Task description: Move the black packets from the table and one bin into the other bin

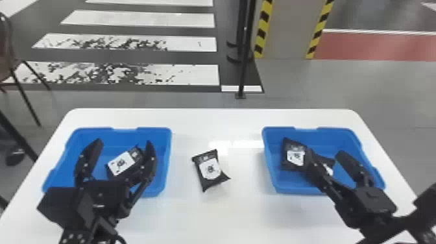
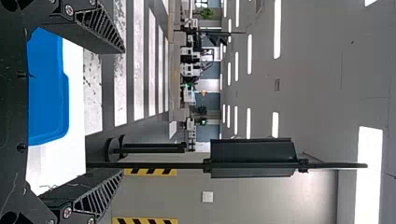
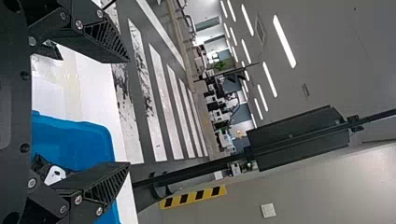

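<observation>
The left end effector (image 1: 124,142), spread apart, is over the left bin (image 1: 155,129) and its black packet (image 1: 121,164). The right end effector (image 1: 324,152), also spread, is over the right bin (image 1: 335,131) with two packets (image 1: 293,155). Another packet (image 1: 210,169) lies between, on the tabletop (image 1: 240,207).

Your head view looks down over the table (image 1: 220,121) | your wrist views look out past it, closer, turned sideways | all show you floor stripes (image 1: 139,19)

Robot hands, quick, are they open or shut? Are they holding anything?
Left hand: open, holding nothing, over the left bin.
Right hand: open, holding nothing, over the right bin.
</observation>
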`<state>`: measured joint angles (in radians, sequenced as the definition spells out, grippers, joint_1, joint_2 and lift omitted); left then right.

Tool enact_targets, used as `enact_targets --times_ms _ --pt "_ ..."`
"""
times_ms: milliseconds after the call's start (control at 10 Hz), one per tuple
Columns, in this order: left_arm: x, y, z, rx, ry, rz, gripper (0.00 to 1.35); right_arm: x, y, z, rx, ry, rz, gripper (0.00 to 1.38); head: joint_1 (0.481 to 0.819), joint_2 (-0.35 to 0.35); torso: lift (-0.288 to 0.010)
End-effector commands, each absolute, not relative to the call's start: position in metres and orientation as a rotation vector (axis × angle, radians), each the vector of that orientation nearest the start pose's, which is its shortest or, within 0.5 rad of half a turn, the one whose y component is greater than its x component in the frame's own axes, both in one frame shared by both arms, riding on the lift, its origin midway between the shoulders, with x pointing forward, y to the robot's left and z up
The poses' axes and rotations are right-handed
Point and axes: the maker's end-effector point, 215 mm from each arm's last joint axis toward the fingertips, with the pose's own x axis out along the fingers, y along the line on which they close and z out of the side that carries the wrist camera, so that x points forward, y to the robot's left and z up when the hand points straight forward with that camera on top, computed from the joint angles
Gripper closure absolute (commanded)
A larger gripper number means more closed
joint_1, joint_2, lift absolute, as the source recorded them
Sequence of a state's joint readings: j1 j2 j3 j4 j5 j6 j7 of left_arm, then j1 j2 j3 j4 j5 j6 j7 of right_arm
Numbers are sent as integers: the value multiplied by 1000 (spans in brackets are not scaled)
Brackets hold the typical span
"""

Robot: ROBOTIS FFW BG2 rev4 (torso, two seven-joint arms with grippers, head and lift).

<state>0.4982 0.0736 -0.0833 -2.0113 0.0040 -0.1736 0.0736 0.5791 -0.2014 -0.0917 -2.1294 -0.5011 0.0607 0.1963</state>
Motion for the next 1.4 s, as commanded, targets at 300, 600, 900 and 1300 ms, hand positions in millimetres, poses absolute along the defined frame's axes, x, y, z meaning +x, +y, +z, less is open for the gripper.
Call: enact_targets --times_ms 300,600,900,1300 --pt "443 203 -303 10 -119 -36 128 423 -238 -322 296 54 231 259 695 -47 -110" --pt "445 203 -302 8 -121 -36 128 426 -239 -324 287 57 230 259 695 -46 -110" --pt "444 202 -301 8 -123 -38 128 446 -211 -308 247 31 318 257 695 -33 -110" --pt "445 198 -303 1 -115 -45 128 499 -162 -308 188 68 483 254 695 15 -110"
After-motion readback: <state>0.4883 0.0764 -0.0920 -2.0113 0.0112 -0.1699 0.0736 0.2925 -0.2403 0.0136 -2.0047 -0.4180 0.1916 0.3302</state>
